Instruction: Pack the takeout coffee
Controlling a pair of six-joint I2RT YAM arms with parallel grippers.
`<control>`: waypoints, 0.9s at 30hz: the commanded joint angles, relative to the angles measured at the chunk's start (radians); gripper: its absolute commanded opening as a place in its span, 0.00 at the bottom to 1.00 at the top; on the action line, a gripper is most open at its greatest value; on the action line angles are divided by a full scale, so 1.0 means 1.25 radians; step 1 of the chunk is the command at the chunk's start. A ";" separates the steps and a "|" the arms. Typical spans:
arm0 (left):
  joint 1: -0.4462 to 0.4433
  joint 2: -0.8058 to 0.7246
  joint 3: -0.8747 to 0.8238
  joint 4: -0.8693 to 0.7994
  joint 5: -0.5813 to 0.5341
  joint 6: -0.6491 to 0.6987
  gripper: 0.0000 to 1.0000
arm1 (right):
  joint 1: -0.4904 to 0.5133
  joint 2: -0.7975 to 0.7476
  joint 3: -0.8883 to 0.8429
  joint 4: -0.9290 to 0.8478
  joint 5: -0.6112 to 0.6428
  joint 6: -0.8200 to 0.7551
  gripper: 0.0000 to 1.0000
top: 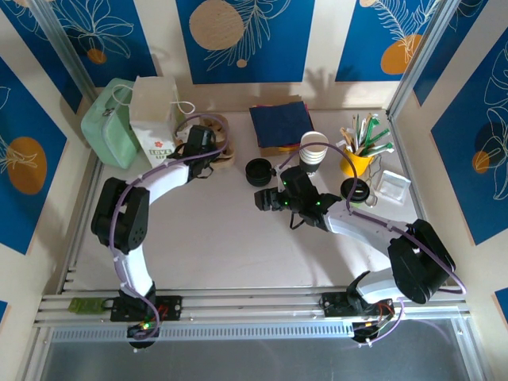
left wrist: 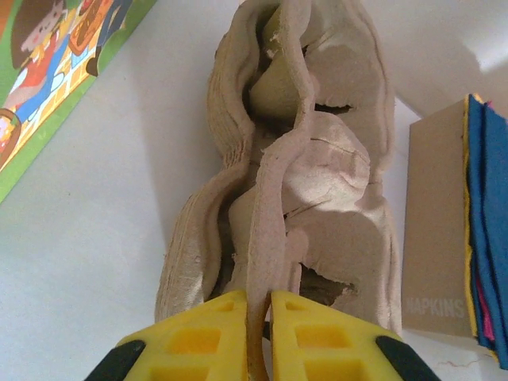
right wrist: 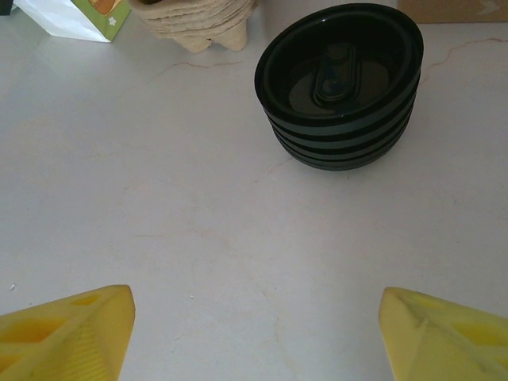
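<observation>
Step in hand, we judge: fetching a carrier to pack the cup into; the coffee itself is not yet touched. Left gripper (left wrist: 258, 321) is pinched tight on a raised wall of the top pulp cup carrier (left wrist: 302, 159), with yellow fingers (left wrist: 198, 341) either side of the pulp and almost no gap. The carriers are stacked far left on the table (top: 214, 246), just right of the white paper bag (top: 155, 119) and left of the napkin box (left wrist: 436, 230).

Right gripper (right wrist: 254, 305) hangs low over bare table with its jaws wide, holding nothing. The stack of black lids (right wrist: 341, 79) is just beyond it, slightly left.

The takeout coffee (top: 355, 190) stands right of centre, black lid up. It is just near of the yellow cup of utensils (top: 357, 159), against the right arm's forearm and partly hidden. It is near the right gripper, off to its right, not between the jaws. It is well apart from the left gripper, across the table to the right.

Next move, as we read it: lift one carrier free of the stack and set it on open table. We can't tell whether one layer or several are pinched. Then the right gripper has to turn right to the cup and take it below the lid, upright. Risks: the pulp tearing, or the whole stack coming up together.
</observation>
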 commanded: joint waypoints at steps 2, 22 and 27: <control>0.010 -0.045 0.003 0.020 0.012 0.016 0.12 | -0.001 0.001 0.018 -0.006 0.011 -0.001 0.81; 0.010 -0.275 -0.027 -0.187 0.208 0.166 0.10 | 0.001 -0.023 0.006 0.003 -0.003 -0.005 0.80; 0.010 -0.364 -0.035 -0.311 0.267 0.246 0.10 | 0.001 -0.063 0.015 -0.040 -0.020 -0.024 0.80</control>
